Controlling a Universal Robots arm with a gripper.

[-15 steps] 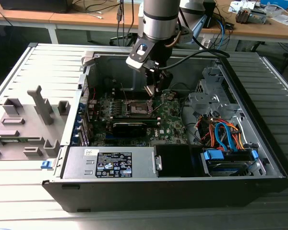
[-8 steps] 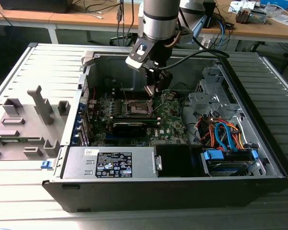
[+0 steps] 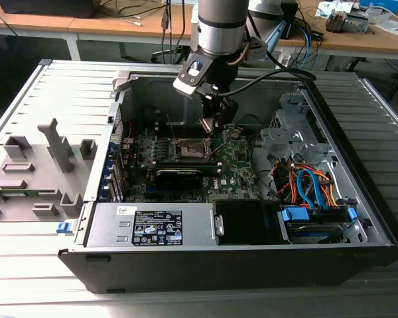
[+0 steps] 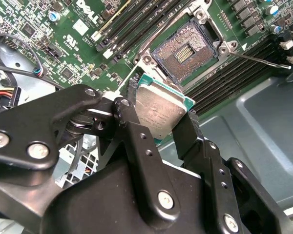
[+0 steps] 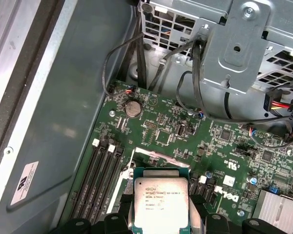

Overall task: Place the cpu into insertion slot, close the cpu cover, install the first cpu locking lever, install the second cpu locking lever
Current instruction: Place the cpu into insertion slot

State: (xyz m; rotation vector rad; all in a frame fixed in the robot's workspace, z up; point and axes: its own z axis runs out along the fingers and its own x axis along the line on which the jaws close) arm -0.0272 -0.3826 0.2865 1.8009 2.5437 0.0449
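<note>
silvery-grey cpu (image 4: 158, 113), green-edged; black pincer (image 4: 158, 127)

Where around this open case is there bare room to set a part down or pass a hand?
Free: the slatted table on the exterior view's right of the case, and the bare grey panel bordering the memory slots. Crowded: the drive corner's cables, and over the insertion slot, where the gripper holds the cpu.

Soft, even light from above fills the exterior view: the counter (image 3: 33, 271) is pale and bright, while the case (image 3: 252, 262) holds deep shadow along its near wall. In the first wrist view the cpu (image 4: 158, 109) (image 5: 161, 200) carries a bright glare, in the second a dull sheen. In the second wrist view the black end effector (image 4: 161, 105) catches pale highlights, and in the first the board (image 5: 185, 141) is evenly lit.
</note>
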